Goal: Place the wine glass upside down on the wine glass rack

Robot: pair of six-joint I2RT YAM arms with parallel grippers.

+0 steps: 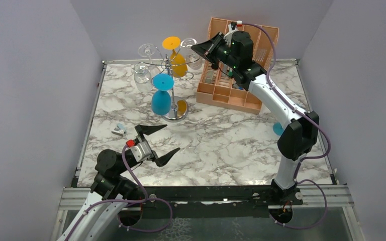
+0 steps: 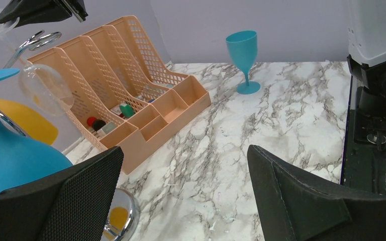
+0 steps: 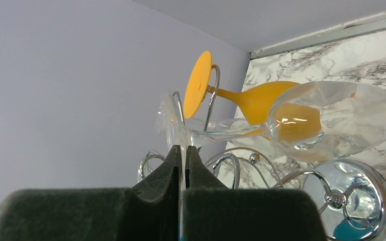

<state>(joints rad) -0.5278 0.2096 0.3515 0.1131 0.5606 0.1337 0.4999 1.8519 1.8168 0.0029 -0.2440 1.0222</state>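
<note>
The silver wine glass rack (image 1: 170, 93) stands at the back of the table on its disc base (image 1: 177, 114). A blue glass (image 1: 161, 100), an orange glass (image 1: 177, 63) and two clear glasses (image 1: 141, 73) hang on it upside down. My right gripper (image 1: 197, 48) is shut on the foot (image 3: 170, 120) of a clear wine glass (image 3: 331, 120), held tilted with its stem among the scroll arms (image 3: 226, 160) beside the orange glass (image 3: 261, 100). My left gripper (image 1: 171, 138) is open and empty, high over the table in front of the rack; it also shows in the left wrist view (image 2: 186, 153).
An orange slotted organiser (image 1: 231, 75) stands right of the rack, under my right arm. A teal glass (image 2: 242, 50) stands upright on the table at the right, behind the right arm (image 1: 277, 129). A small pale object (image 1: 118, 129) lies at the left.
</note>
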